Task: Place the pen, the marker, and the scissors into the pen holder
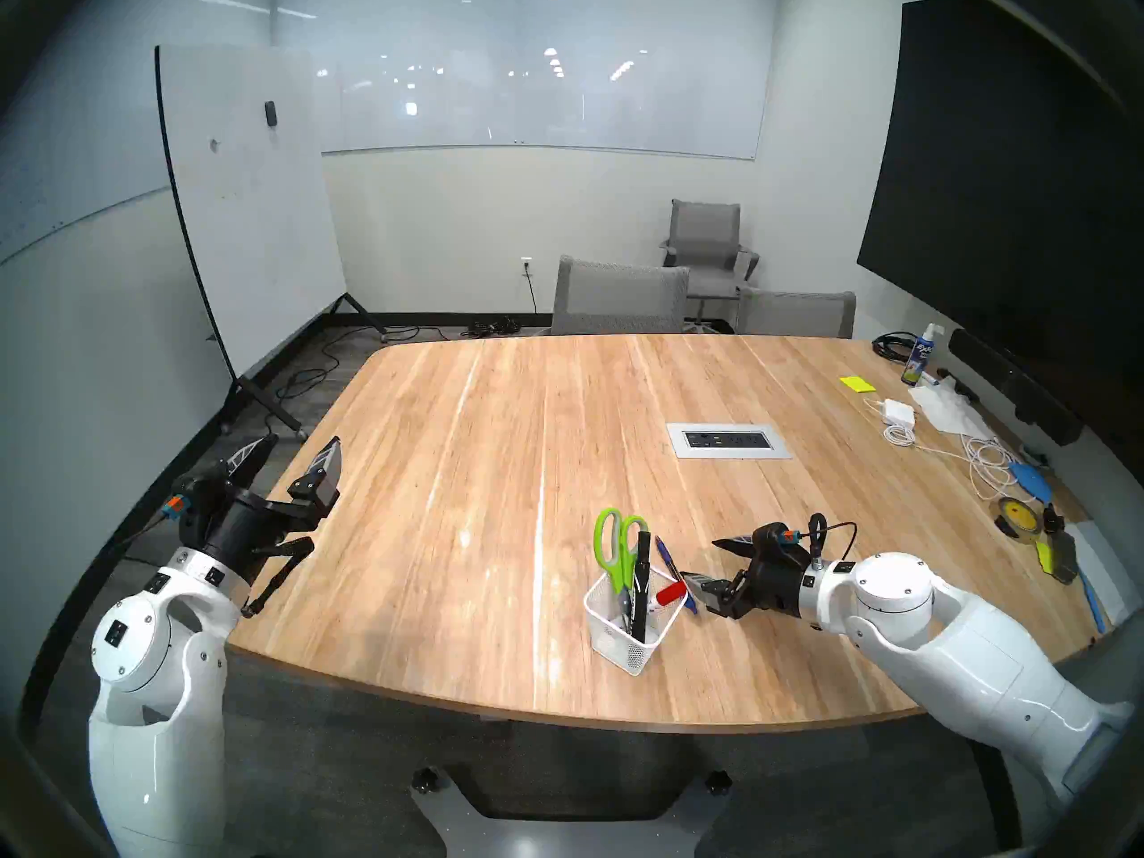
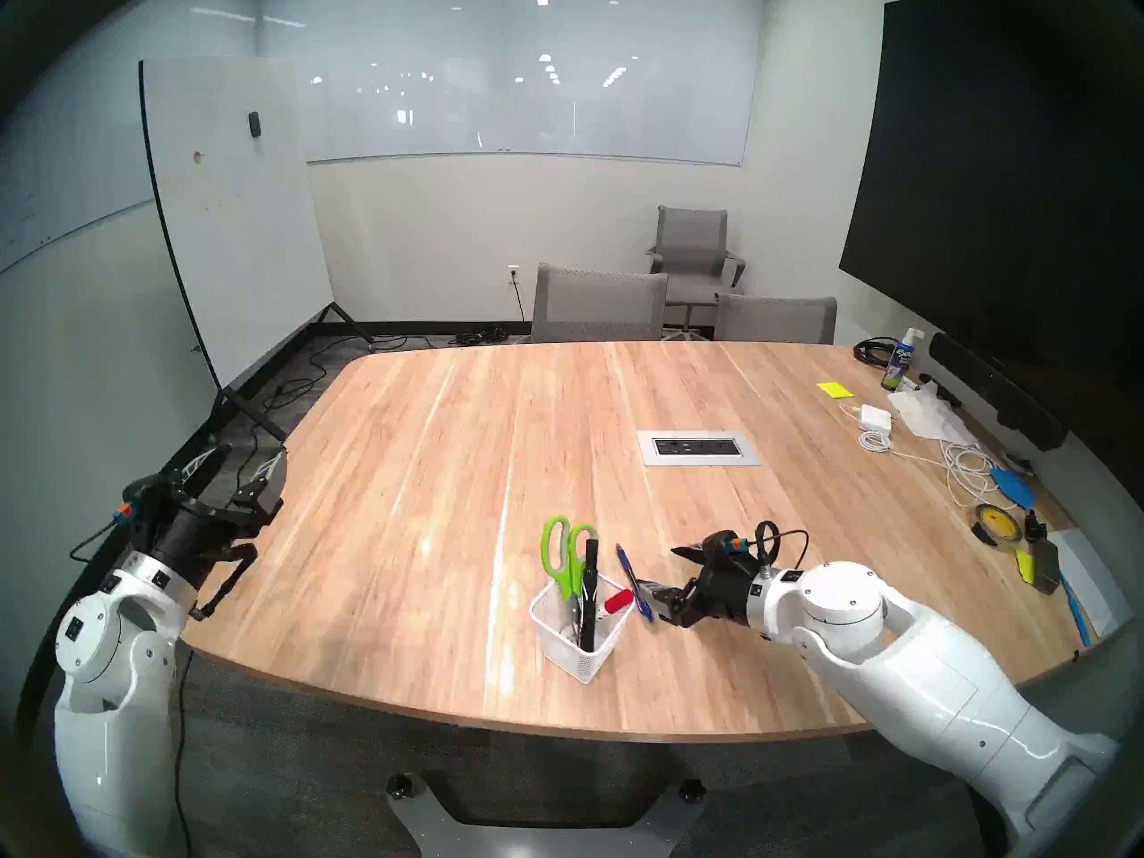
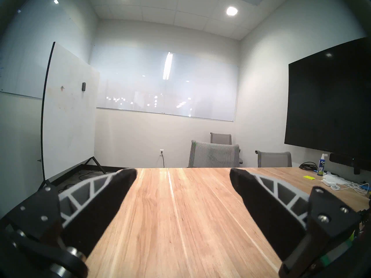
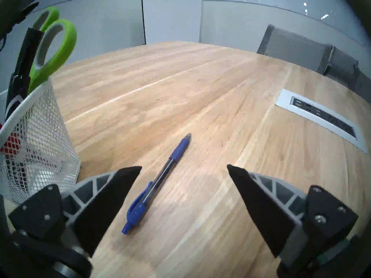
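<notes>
The white mesh pen holder [image 1: 626, 651] stands on the table near its front edge. The lime-green-handled scissors [image 1: 611, 542], a black marker [image 1: 642, 567] and a red-capped marker [image 1: 672, 592] stand in it. The blue pen [image 1: 664, 550] lies flat on the table just right of the holder. My right gripper [image 1: 702, 562] is open and low over the table. In the right wrist view the pen [image 4: 158, 181] lies between the fingers of that gripper [image 4: 184, 166], untouched, with the holder [image 4: 40, 143] and scissors [image 4: 54, 49] at the left. My left gripper [image 1: 303, 445] is open and empty at the table's left edge.
A power outlet panel [image 1: 729, 440] is set into the table behind the holder. A spray bottle [image 1: 919, 358], a charger with cables [image 1: 897, 411], a yellow note [image 1: 856, 383] and a tape roll [image 1: 1015, 516] lie along the right edge. Grey chairs [image 1: 619, 299] stand at the far edge.
</notes>
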Robot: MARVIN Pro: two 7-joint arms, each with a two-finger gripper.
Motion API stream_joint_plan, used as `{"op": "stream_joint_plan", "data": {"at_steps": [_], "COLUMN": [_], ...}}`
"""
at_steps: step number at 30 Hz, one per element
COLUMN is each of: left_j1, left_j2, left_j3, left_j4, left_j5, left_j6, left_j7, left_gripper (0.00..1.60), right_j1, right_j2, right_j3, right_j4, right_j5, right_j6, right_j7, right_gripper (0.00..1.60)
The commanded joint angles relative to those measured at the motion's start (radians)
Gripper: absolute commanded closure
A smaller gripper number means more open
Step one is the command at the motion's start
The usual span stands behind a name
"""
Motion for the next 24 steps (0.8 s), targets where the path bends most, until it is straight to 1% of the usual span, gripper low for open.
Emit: {"op": "stream_joint_plan", "data": {"at_steps": [1,24], "left_j1": [-0.002,-0.004], "left_j2": [0.000,-0.006], "left_j3": [-0.002,-0.005], "left_j4": [-0.023,-0.023], "left_j5": [-0.002,0.003], "left_j6": [0.000,0.003], "left_j7": [-0.001,-0.006], "left_gripper": [0.00,0.00], "right_j1": [0.016,0.017], "right_j2": [-0.024,-0.074], "right_j3": [-0.006,-0.034], "right_j4": [-0.006,0.056], "right_j5": [-0.001,-0.028], "right_j6": [-0.005,-0.013], "right_j7": [0.003,0.015], "right_gripper": [0.00,0.00]}}
